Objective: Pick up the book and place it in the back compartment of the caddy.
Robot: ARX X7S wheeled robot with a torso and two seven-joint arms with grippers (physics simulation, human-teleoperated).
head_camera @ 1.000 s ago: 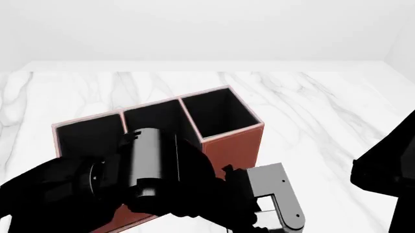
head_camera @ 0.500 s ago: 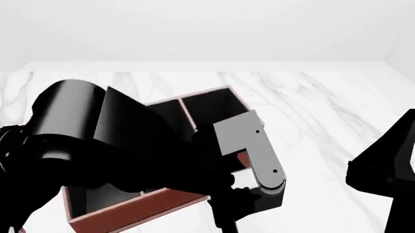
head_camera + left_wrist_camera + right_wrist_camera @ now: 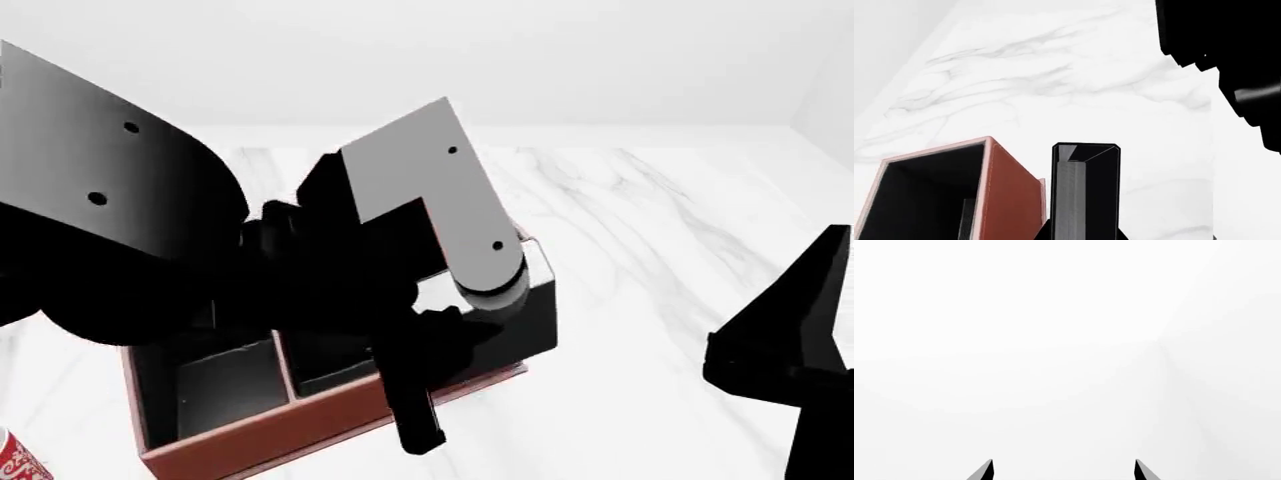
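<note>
Head view: left arm (image 3: 200, 240) has risen since a second ago, hiding more of the caddy (image 3: 267, 435). Left gripper (image 3: 1084, 235) clamps the book (image 3: 1086, 192) upright beside the caddy's tall end; right gripper (image 3: 1063, 471) spread apart

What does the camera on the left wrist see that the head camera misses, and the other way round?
Both views show the book, black with pale page edges, held upright just outside the caddy's reddish wall. Only the head view shows the caddy's nearer cells, a scrap of a red mug at the corner, and the dark right arm off to the side. Both show the caddy and the white marble table.
</note>
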